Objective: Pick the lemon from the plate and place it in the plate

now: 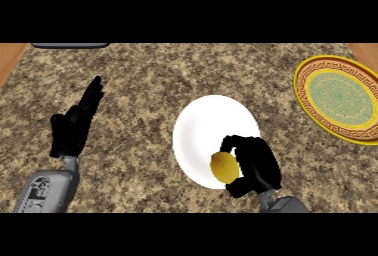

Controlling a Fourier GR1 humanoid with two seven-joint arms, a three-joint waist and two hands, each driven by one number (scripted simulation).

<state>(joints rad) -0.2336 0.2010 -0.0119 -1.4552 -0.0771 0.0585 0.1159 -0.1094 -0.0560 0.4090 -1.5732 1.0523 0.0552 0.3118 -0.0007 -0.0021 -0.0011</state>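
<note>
A yellow lemon (pixel 222 167) lies at the near edge of a plain white plate (pixel 209 125) in the middle of the counter. My right hand (pixel 254 165) is curled round the lemon from its right side, fingers above it and thumb below. A second plate (pixel 341 97), with a yellow patterned rim and a green centre, lies at the far right with nothing on it. At the left of the view my left hand (pixel 74 125) rests open, fingers pointing up, well apart from both plates.
The speckled granite counter (pixel 148 75) spreads all around. Wooden edges show at the top corners (pixel 11 57). A dark grey object (pixel 70 45) pokes in at the top left edge.
</note>
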